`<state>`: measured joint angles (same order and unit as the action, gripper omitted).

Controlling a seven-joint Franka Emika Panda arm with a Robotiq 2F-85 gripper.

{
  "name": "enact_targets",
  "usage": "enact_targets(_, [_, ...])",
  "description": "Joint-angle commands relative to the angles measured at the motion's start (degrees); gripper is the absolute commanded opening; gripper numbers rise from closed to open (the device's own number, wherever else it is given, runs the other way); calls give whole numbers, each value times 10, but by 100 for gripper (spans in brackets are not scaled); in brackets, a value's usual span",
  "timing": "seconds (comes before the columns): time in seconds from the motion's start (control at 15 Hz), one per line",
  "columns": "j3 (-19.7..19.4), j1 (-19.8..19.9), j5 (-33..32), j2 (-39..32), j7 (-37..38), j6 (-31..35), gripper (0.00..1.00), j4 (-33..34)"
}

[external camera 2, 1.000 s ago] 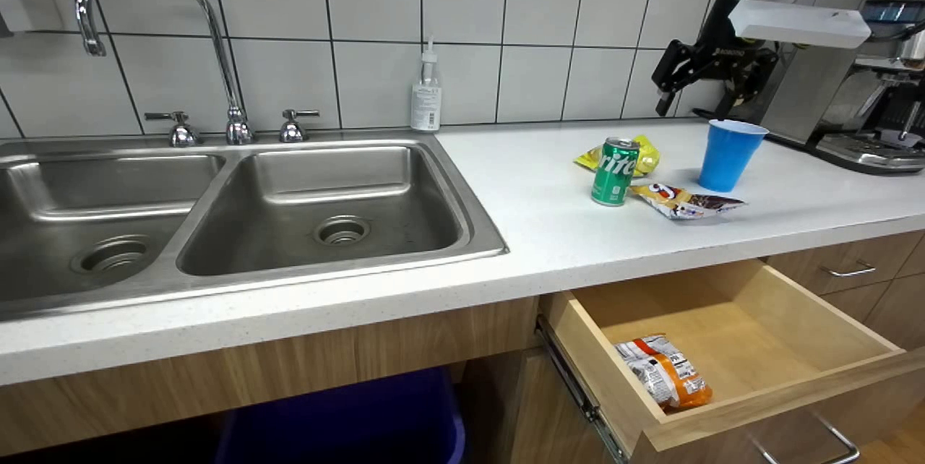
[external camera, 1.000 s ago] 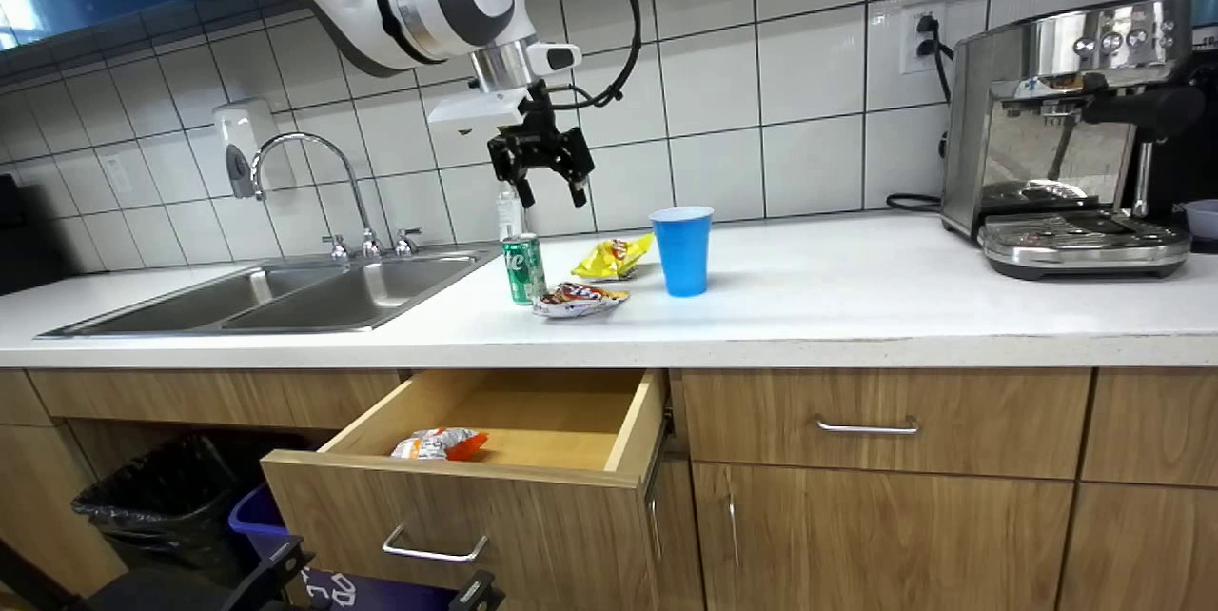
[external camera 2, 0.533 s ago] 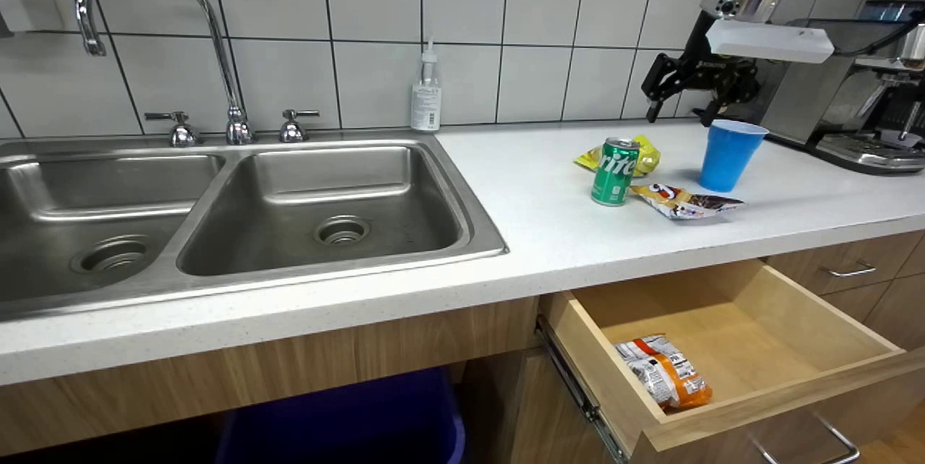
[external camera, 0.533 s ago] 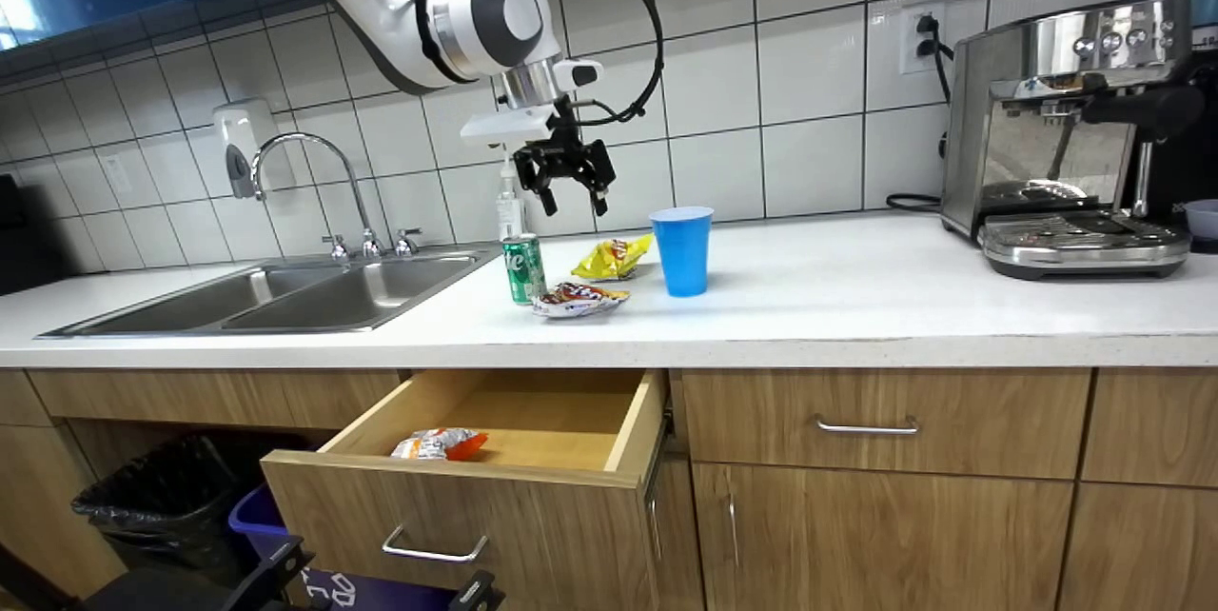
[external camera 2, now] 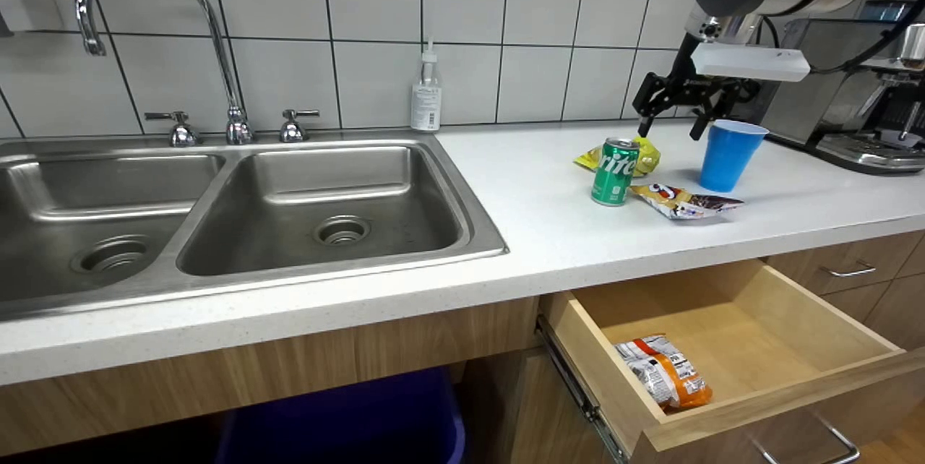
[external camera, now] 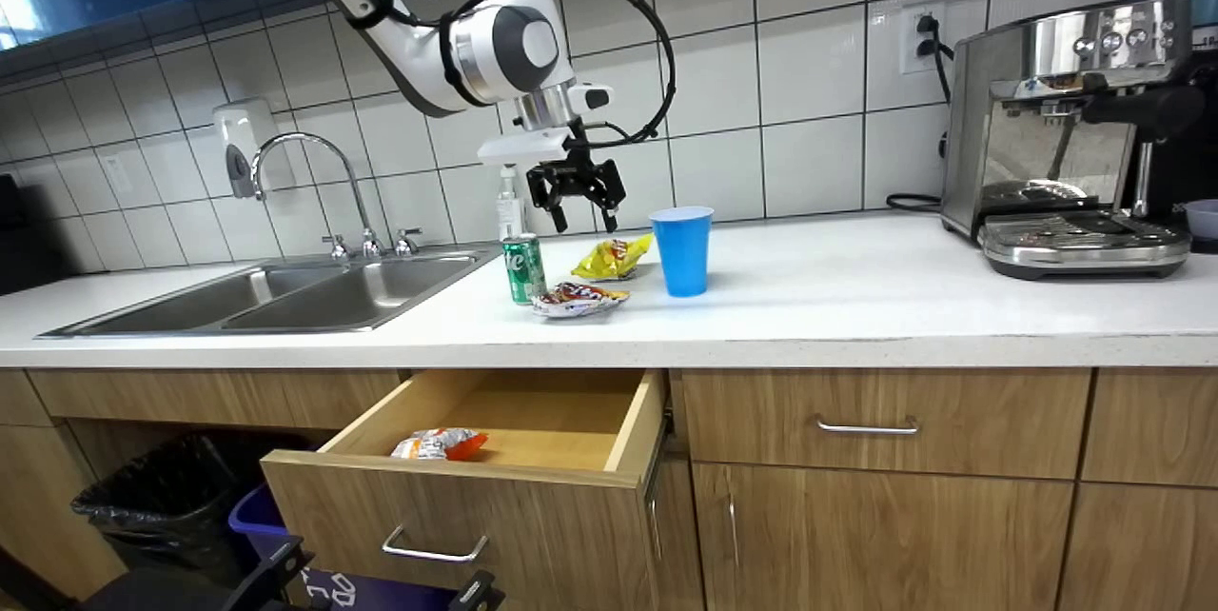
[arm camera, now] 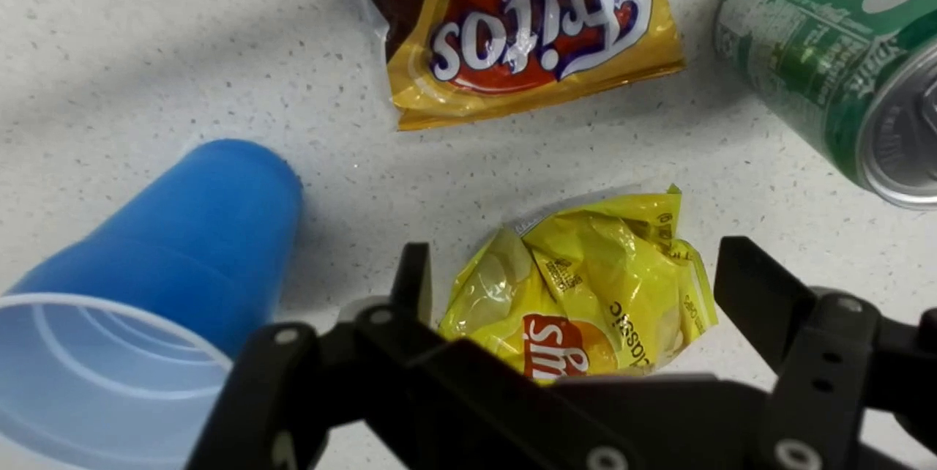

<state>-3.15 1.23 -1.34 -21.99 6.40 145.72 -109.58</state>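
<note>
My gripper (arm camera: pixel 576 258) is open and empty above a crumpled yellow chip bag (arm camera: pixel 600 287). In the wrist view the bag shows between its fingers, its lower part hidden by the gripper. In both exterior views the gripper (external camera: pixel 585 226) (external camera 2: pixel 670 133) hangs above the counter, apart from the yellow bag (external camera: pixel 612 259). A brown and gold Fritos bag (arm camera: pixel 527 31) lies nearer the counter's front edge. A green Sprite can (external camera 2: pixel 616 173) stands on one side of the bags, and an upright blue cup (external camera 2: pixel 728 160) on the other side, close to one finger.
An open wooden drawer (external camera: pixel 533 516) juts out below the counter, with an orange and white bag (external camera 2: pixel 668 370) in it. A double sink (external camera 2: pixel 340 265), faucet (external camera 2: pixel 217 37) and pump bottle (external camera 2: pixel 426 104) stand beyond the can. A coffee machine (external camera: pixel 1075 135) stands past the cup.
The arm has lowered the gripper toward the counter and brought it over the yellow bag. It stays open. The bags, can, cup and drawer have not moved.
</note>
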Motion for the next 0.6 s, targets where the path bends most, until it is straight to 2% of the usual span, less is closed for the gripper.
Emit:
enact_targets(0.0, [2, 9, 6, -17, -24, -22, 100, 21])
enact_targets(0.53, [0, 10, 3, -37, -30, -18, 100, 24])
